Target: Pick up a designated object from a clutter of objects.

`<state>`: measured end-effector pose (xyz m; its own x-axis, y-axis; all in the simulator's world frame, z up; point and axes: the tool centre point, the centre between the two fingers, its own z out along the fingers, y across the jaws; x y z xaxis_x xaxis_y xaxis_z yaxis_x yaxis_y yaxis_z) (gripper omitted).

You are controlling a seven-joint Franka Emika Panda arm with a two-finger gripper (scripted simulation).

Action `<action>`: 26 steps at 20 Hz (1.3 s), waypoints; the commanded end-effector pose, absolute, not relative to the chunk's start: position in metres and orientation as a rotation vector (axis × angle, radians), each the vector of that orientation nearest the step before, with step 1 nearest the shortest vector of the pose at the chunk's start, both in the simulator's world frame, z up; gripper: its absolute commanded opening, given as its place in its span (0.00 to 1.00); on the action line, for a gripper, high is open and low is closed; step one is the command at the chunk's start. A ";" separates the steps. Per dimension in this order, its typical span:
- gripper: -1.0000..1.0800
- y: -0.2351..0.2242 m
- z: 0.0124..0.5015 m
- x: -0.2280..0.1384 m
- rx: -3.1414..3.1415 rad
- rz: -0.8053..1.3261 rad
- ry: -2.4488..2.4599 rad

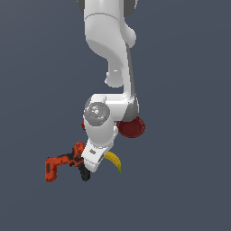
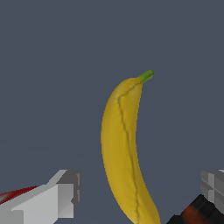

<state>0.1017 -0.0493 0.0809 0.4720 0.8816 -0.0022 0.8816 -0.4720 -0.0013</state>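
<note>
Banana lies flat on table, between the spread fingers of gripper, nothing clamped yet. Looks lined up to straddle the fruit across its width for a pinch. Wrist view gives full curve and green stem; exterior view shows only the yellow end past the hand, plus drill just beside and bowl behind.

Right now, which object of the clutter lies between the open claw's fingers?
The yellow banana; the drill and red bowl lie off to the sides.
</note>
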 end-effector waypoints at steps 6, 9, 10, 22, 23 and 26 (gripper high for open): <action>0.96 -0.051 0.072 0.103 2.664 0.000 1.665; 0.96 -0.051 0.071 0.103 2.668 -0.001 1.660; 0.96 -0.051 0.070 0.103 2.668 -0.001 1.660; 0.96 -0.051 0.023 0.102 2.664 0.000 1.665; 0.96 -0.051 0.022 0.103 2.664 0.000 1.665; 0.00 -0.051 0.022 0.103 2.664 0.000 1.665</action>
